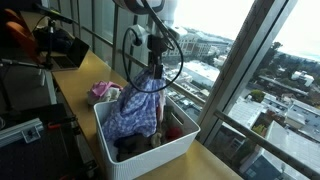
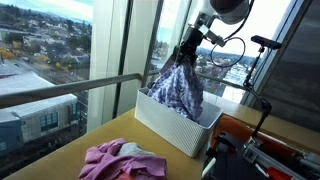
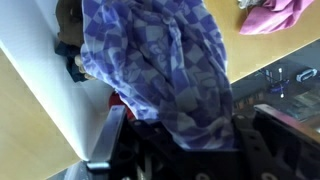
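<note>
Pressed together: the black two-finger gripper (image 1: 152, 66), pinching the bunched top of a blue-and-white checked fabric cloth (image 1: 134, 108). Seen in both exterior views hanging straight down from the fingers, at 6 o'clock of the gripper, draped like a cone. In the wrist view, filling the middle and spreading from the fingers toward 12 o'clock. Lower folds down inside the walls of a white rectangular plastic basket (image 1: 150, 158). Under the cloth, a heap of dark things (image 1: 130, 147); at 3 o'clock of that heap, something red (image 1: 172, 131), too small to tell what. Beneath the basket, a light wooden tabletop (image 2: 60, 150). Lying on it outside the basket, a crumpled pink fabric cloth (image 2: 122, 160), at 7 o'clock of the basket in an exterior view, well apart from the gripper. Beyond, toward 9 o'clock, a tall glass window (image 2: 50, 50) crossed by a grey metal rail (image 2: 60, 92).
</note>
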Available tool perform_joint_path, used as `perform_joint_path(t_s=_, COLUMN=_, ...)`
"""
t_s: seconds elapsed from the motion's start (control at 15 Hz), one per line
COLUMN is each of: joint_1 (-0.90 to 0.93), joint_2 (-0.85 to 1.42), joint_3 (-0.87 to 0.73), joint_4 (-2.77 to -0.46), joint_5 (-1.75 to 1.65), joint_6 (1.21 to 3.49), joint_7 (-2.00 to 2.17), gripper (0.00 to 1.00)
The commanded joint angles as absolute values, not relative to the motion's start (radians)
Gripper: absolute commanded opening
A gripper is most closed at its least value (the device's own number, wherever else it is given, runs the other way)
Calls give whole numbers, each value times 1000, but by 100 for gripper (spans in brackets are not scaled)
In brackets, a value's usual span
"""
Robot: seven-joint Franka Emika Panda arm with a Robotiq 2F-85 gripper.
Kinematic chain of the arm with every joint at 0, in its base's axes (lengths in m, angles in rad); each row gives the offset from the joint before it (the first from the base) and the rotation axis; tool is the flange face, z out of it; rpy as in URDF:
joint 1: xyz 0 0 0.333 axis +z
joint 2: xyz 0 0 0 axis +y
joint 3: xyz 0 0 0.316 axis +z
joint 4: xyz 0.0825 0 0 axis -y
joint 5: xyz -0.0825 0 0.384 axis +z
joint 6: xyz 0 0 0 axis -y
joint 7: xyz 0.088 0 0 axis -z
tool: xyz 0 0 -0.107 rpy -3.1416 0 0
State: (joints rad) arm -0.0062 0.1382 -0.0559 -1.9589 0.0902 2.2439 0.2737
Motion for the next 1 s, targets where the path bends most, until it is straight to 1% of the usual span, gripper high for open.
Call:
perform_joint_path(t_s=0.0, joint_1=7, joint_2=32, joint_3=-30, joint_4=-1877, joint_5=87, joint_6=2169, joint_7=278, gripper=0)
perform_joint_path(t_s=0.4, joint_1=61, joint_2=-34, joint_3=46, joint_4=-1648, joint_5=63, joint_6=2069, joint_7=304, gripper=0)
perform_joint_path(t_s=0.93, joint_1=166, joint_2=53, joint_3=176, joint_4=-1210, joint_5=-38, joint_6=1863, joint_7=406, gripper=0)
